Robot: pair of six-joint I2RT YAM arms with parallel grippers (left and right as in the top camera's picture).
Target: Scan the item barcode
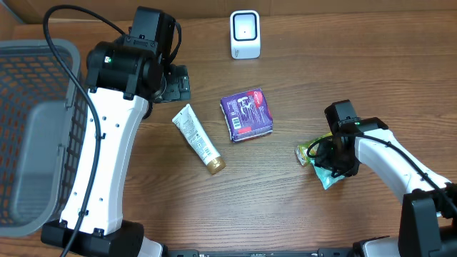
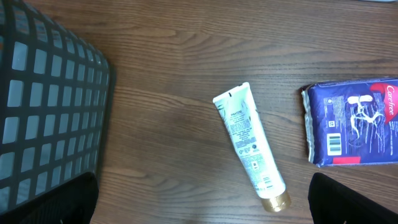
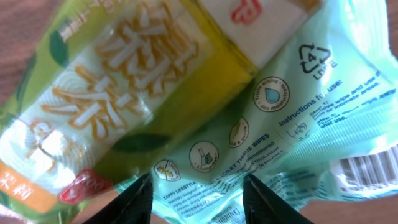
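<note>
The right gripper (image 3: 198, 199) hangs low over a wipes pack (image 3: 298, 112) at the right of the table (image 1: 285, 200), its two fingertips part-way apart and straddling the pack's near edge. Whether they pinch the film cannot be told. A barcode (image 3: 367, 171) shows at the pack's right edge in the right wrist view. A green and yellow snack packet (image 3: 124, 81) lies partly over the wipes pack, toward the table's middle. The left gripper (image 2: 205, 202) hovers at the far left with its jaws wide and empty. Below and ahead of it lies a white tube (image 2: 252, 146), gold cap toward the near edge. Just to the right of the tube is a purple pack (image 2: 354, 121), clear of it. A white scanner (image 1: 245, 34) stands at the far edge, well apart from both arms. A grey basket (image 1: 43, 47) sits at the left end.
</note>
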